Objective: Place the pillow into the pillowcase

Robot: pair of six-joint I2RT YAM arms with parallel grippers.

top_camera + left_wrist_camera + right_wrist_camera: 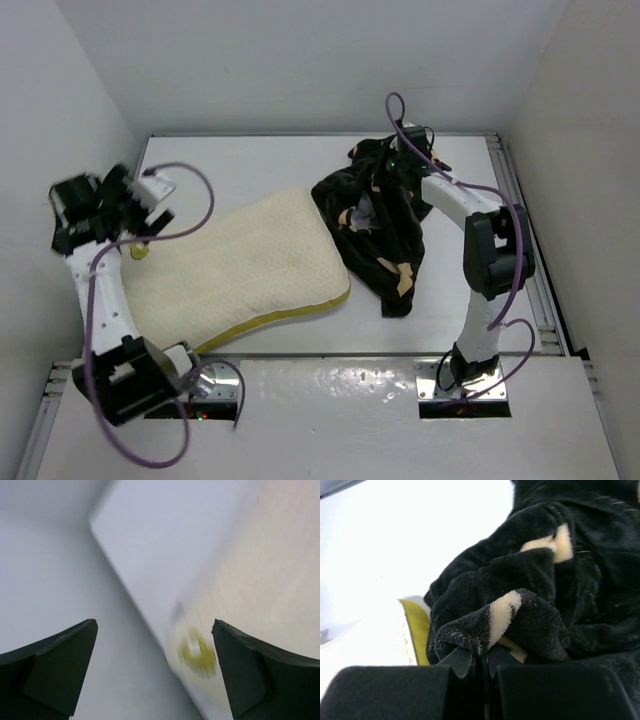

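Found the pillow (240, 265) lying flat on the left half of the table (250, 165), set at a slant, with its yellow band (290, 315) showing along the near edge and round the near-right corner. Saw the pillowcase (385, 230) heaped in a crumpled black mound on the right half, just beside the pillow's right end, with tan patches of print showing among the folds. Noted no part of the pillow inside the pillowcase. Caught the right gripper (480, 660) at the far top of that mound, fingers pressed together on a small fold of the black pile. Saw a tan stripe running across the pinched fold, and the rest of the cloth bunched high and close in the right wrist view. Made out a strip of the band and a white edge of the pillow low on the left of that same view. Found the left gripper (154, 630) off the far-left corner of the pillow, near the left wall, smeared by motion in the top view. Saw its fingers (50, 665) spread wide with nothing between them. Glimpsed, through the blur of the left wrist view, a small yellow mark (197, 652) close to the pillow's edge, possibly its emblem, just beside the right-hand finger.
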